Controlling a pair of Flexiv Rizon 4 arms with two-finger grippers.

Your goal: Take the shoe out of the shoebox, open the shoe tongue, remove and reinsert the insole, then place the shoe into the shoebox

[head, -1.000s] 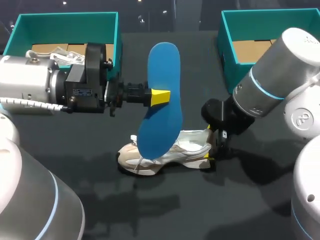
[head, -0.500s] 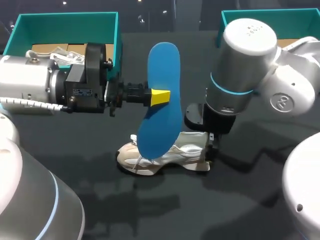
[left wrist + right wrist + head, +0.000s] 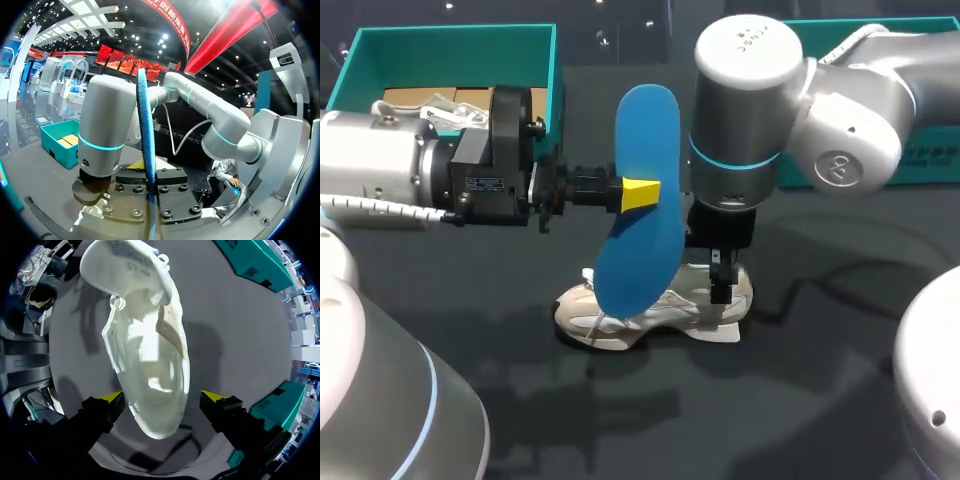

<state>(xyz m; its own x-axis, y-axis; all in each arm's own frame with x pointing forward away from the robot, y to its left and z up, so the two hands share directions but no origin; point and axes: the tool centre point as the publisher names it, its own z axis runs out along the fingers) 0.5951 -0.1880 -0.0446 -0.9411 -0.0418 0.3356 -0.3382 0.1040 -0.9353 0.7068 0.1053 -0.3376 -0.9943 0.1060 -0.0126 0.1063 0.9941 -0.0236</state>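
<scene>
- Head view: left tool [image 3: 638, 193] clamps the upright blue insole [image 3: 645, 130] above the shoe [image 3: 620, 325].
- Right wrist view alone shows the right tool [image 3: 164, 397] spread wide, astride the shoe's heel.

Both arms are smooth silver-grey tubes with rounded joints. The left arm [image 3: 380, 165] carries a white ribbed cable [image 3: 370, 207] along its six o'clock side. Next comes a black wrist block [image 3: 490, 170] with a dark, white-printed label plate, and a black stem runs on to the yellow-tipped left pincer [image 3: 642, 193]. The pincer's base is dark plates studded with socket screws [image 3: 164, 189]. The right arm [image 3: 750, 110] has a dimpled round cap, a thin cyan ring [image 3: 732, 160] and a circular emblem [image 3: 838, 168] at its three o'clock. The right pincer [image 3: 164, 399] has black fingers [image 3: 97, 415] with yellow wedge tips.
</scene>
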